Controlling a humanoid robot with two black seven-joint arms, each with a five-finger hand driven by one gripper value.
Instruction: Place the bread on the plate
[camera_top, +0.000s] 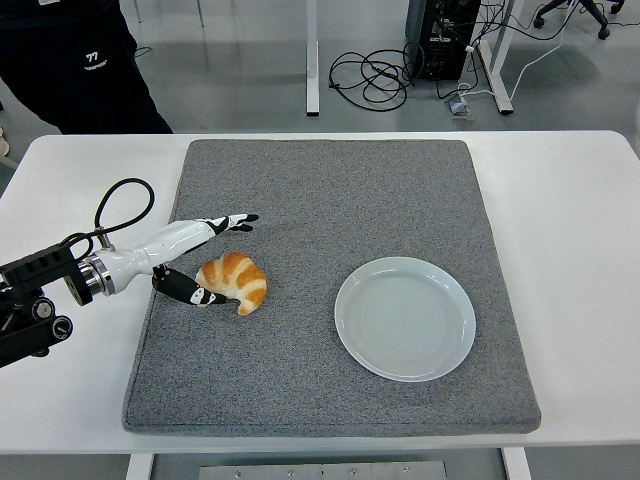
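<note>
A white table (570, 250) fills most of the view, and a large grey mat (330, 200) is laid across its middle. On the right half of the mat a pale round plate (404, 318) is set flat, with nothing on it. The bread (232, 281), a croissant, is seen on the left part of the mat, well apart from the plate, with only bare mat between the two.

The left hand (200, 258) is reached in from the left edge over the table and the mat's left border. Its fingers (228, 222) are held spread: the upper ones are stretched out straight beyond the far side of the croissant, while the thumb is tucked low against the croissant's left end, touching or nearly touching it. The croissant is not clasped. A black cable loop (122, 205) is arched above the wrist.

At the top left, a person in dark clothing (75, 65) is seen behind the table. On the floor beyond, coiled cables (375, 75) and a computer tower (440, 35) are placed.
</note>
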